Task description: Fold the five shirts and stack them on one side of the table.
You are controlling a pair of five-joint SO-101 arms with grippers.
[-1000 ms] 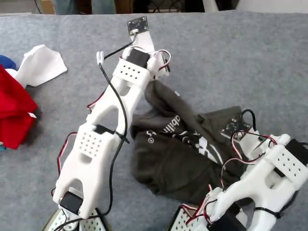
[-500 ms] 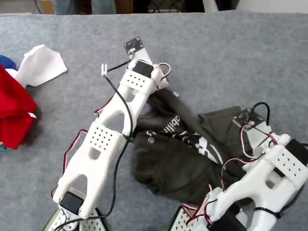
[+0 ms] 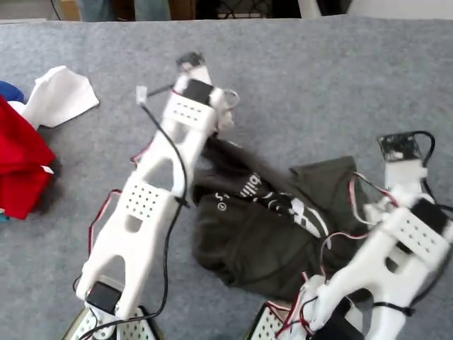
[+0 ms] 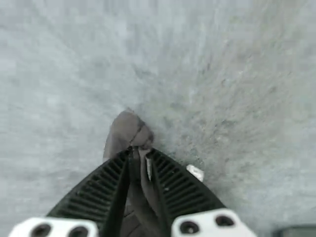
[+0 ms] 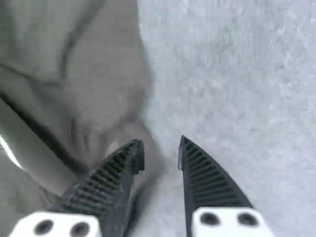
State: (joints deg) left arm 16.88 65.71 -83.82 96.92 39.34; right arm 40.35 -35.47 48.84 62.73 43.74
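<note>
One dark shirt (image 3: 262, 234) lies crumpled, stretched diagonally toward the left claw (image 4: 139, 150) pinching it; right claw (image 5: 160, 143) slightly parted, empty.

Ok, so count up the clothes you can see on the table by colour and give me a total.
dark shirt: 1
red shirt: 1
white shirt: 1
blue cloth, just a corner at the table's edge: 1
Total: 4 in sight
</note>
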